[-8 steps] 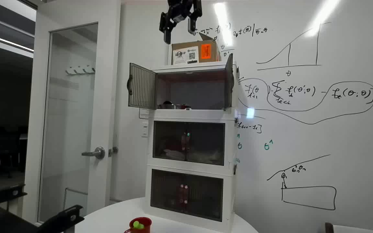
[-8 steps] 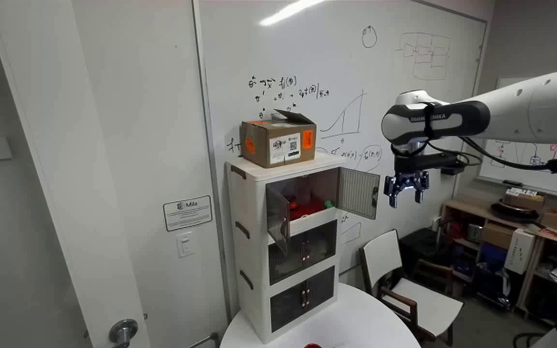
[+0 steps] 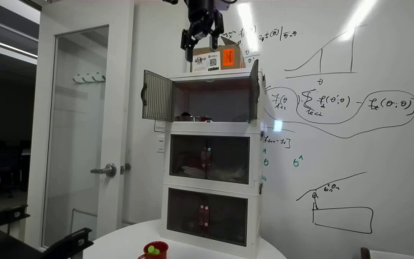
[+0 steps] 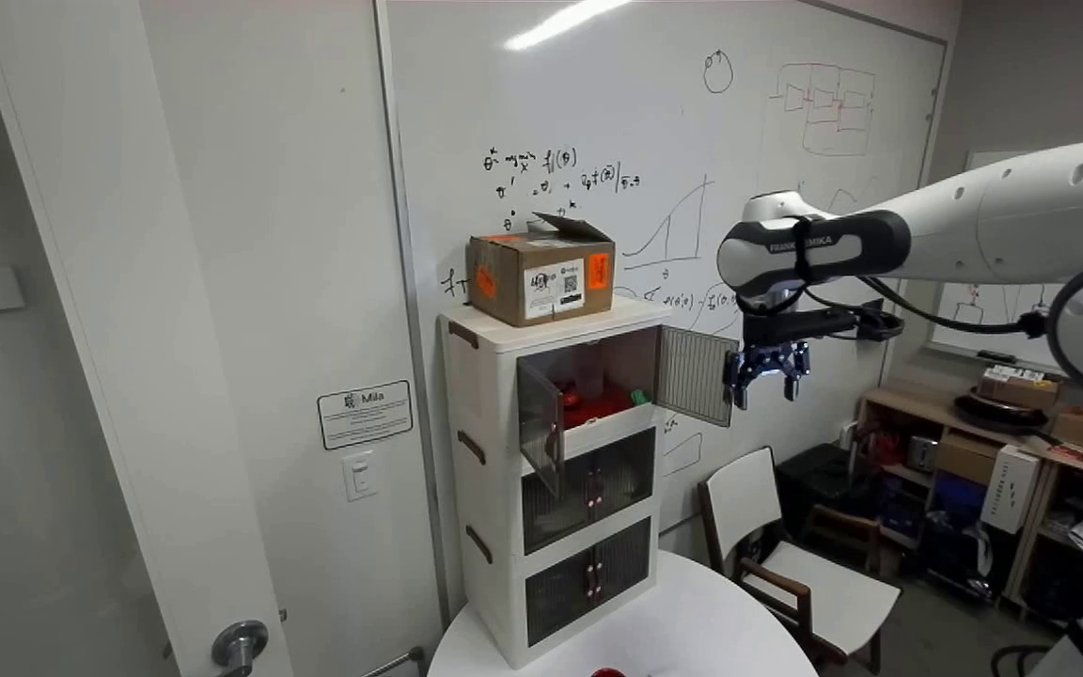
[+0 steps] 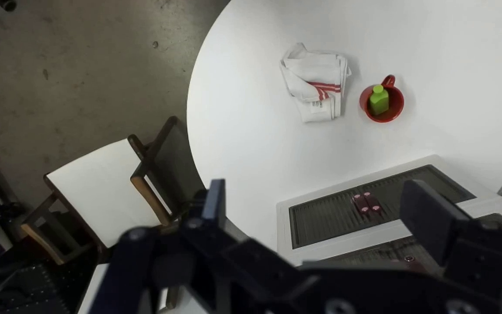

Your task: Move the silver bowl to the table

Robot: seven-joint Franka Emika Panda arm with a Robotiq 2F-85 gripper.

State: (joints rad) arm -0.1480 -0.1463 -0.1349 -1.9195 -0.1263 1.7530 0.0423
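Note:
The silver bowl (image 3: 187,118) is small and partly hidden behind the sill at the left of the cabinet's open top compartment. I cannot make it out in the exterior view with the whole arm, nor in the wrist view. The round white table (image 3: 131,237) bears the cabinet; it also shows in an exterior view (image 4: 711,621) and in the wrist view (image 5: 242,96). My gripper (image 3: 201,54) is open and empty. It hangs fingers down, apart from the cabinet, near the open right door in an exterior view (image 4: 765,400). Its fingers frame the lower cabinet doors in the wrist view (image 5: 315,185).
The white cabinet (image 4: 494,489) has both top doors (image 3: 158,95) swung outward. A cardboard box (image 4: 541,277) sits on top. A red object (image 4: 570,395) and a green one (image 4: 638,398) lie inside. A red mug (image 5: 381,104) and a folded towel (image 5: 316,83) lie on the table. A chair (image 4: 786,564) stands beside it.
My gripper has moved lower in one exterior view and leftward, closer to the cabinet's open right door, in the other. It has stayed open. The cabinet and its contents have not moved.

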